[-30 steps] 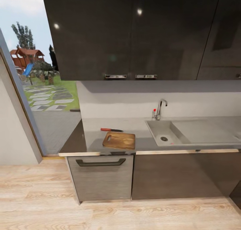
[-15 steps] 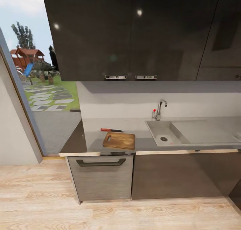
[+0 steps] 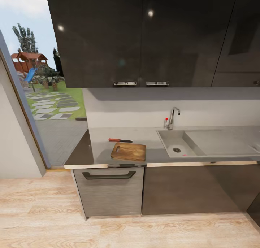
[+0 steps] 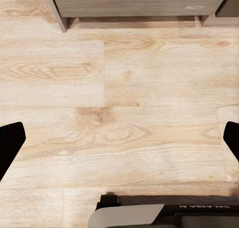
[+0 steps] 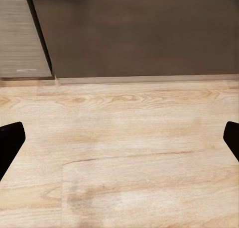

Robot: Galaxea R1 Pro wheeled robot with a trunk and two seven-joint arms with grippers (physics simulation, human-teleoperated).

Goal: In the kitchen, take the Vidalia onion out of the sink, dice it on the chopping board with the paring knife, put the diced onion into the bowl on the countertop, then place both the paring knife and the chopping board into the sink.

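The golden-brown chopping board [image 3: 128,151] lies near the front edge of the grey countertop [image 3: 101,136]. Just behind it is the red-handled paring knife [image 3: 120,140]. To their right is the steel sink [image 3: 169,139], with its faucet [image 3: 173,117] behind it. A small pinkish speck [image 3: 185,155] sits at the basin's near wall; I cannot tell whether it is the onion. A pale shape [image 3: 256,146] cut off at the view's right edge may be the bowl. My left gripper [image 4: 119,143] and right gripper [image 5: 119,143] both hang open over the wooden floor, holding nothing.
Dark wall cabinets [image 3: 144,35] hang above the counter and dark cabinet fronts [image 3: 195,190] stand below. A grey drawer front with a black handle [image 3: 108,175] sits under the board. At left, a glass door [image 3: 54,96] looks onto a garden. Light wood floor [image 3: 130,230] lies before the counter.
The whole head view has barely shifted. Nothing on the countertop has moved.
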